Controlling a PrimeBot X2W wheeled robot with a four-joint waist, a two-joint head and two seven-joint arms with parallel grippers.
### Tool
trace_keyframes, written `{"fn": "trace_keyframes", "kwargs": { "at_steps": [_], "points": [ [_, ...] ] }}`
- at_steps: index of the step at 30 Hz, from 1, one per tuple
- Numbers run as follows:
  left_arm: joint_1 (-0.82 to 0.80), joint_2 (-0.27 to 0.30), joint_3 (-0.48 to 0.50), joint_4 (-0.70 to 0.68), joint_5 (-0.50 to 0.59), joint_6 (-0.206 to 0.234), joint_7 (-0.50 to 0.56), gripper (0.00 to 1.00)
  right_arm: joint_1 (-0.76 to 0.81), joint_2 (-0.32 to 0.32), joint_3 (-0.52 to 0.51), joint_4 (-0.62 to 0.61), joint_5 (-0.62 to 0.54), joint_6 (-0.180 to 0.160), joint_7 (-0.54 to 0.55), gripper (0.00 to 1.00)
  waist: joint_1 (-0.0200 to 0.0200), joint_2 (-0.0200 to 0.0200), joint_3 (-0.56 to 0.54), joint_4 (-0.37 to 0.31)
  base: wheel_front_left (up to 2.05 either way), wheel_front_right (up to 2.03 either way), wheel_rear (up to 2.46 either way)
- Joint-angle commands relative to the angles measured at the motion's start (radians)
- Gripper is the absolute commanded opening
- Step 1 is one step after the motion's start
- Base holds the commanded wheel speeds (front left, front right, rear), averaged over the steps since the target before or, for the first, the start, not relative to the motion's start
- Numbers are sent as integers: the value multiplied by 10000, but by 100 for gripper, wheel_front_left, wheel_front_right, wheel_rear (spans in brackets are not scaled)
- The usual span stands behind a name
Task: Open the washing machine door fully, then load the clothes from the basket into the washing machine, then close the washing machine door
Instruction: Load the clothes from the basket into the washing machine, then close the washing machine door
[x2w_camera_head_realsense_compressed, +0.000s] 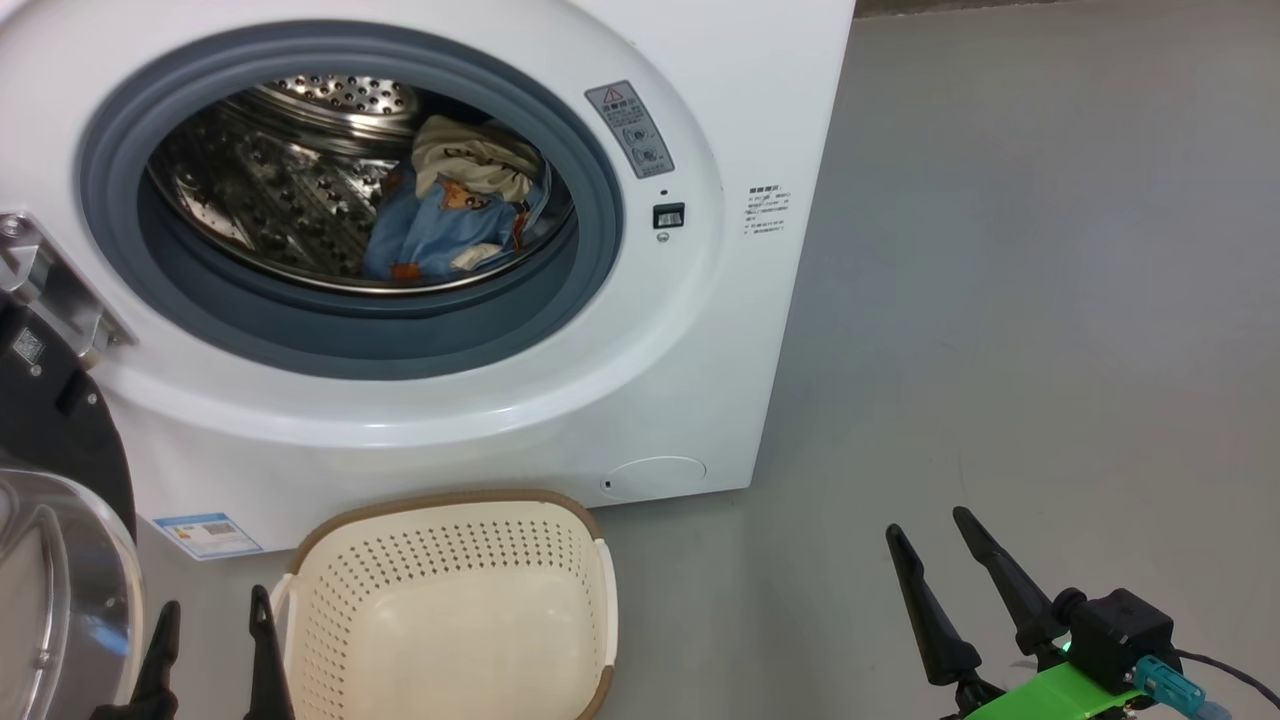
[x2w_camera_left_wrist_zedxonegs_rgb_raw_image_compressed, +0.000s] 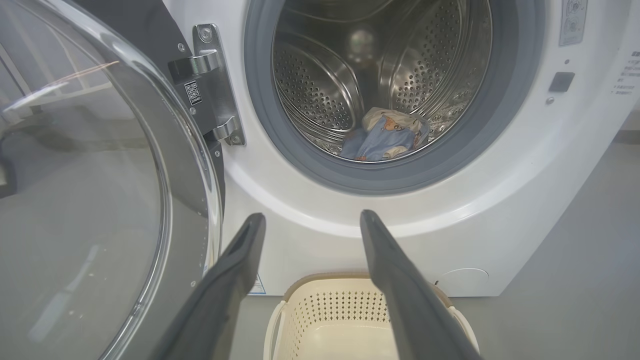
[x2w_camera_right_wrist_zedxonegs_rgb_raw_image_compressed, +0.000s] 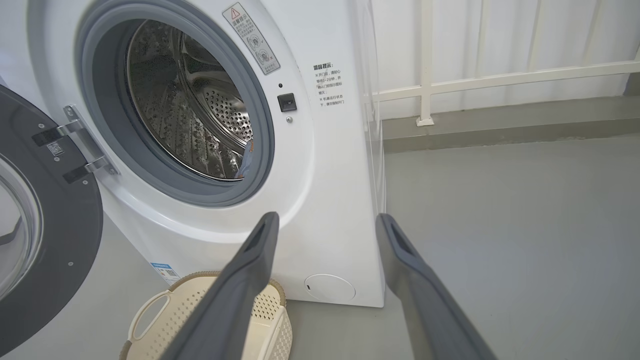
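Note:
The white washing machine (x2w_camera_head_realsense_compressed: 700, 330) stands with its door (x2w_camera_head_realsense_compressed: 50, 560) swung wide open to the left; the door's glass bowl (x2w_camera_left_wrist_zedxonegs_rgb_raw_image_compressed: 85, 200) bulges beside my left fingers. The clothes (x2w_camera_head_realsense_compressed: 450, 215), blue with orange print and cream, lie inside the steel drum (x2w_camera_left_wrist_zedxonegs_rgb_raw_image_compressed: 320, 95). The cream basket (x2w_camera_head_realsense_compressed: 450, 610) sits on the floor in front of the machine and holds nothing. My left gripper (x2w_camera_head_realsense_compressed: 212, 640) is open just left of the basket, low by the door. My right gripper (x2w_camera_head_realsense_compressed: 935, 540) is open over bare floor to the right of the machine.
Grey floor (x2w_camera_head_realsense_compressed: 1050, 300) stretches to the right of the machine. A white railing (x2w_camera_right_wrist_zedxonegs_rgb_raw_image_compressed: 500, 80) and a low kerb run behind it. The door's metal hinge (x2w_camera_left_wrist_zedxonegs_rgb_raw_image_compressed: 212, 85) sticks out at the opening's left side.

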Motion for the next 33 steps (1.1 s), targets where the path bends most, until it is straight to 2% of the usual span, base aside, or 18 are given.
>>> {"fn": "trace_keyframes", "kwargs": {
  "at_steps": [1,17,33],
  "points": [
    [-107,129,410,-146,-20,47,-96,100,-100,-82,248,-262,-60,16,-48,100,0,0,-19,8,0,0,0],
    [-87,187,506,161,-288,-120,-181,100,-51,-108,322,-186,-58,16,-48,100,0,0,-199,21,0,0,0],
    [-97,170,469,252,-328,-56,-224,100,-33,-123,297,-181,-55,16,-48,100,0,0,-181,42,-4,4,0]
  ]
}}
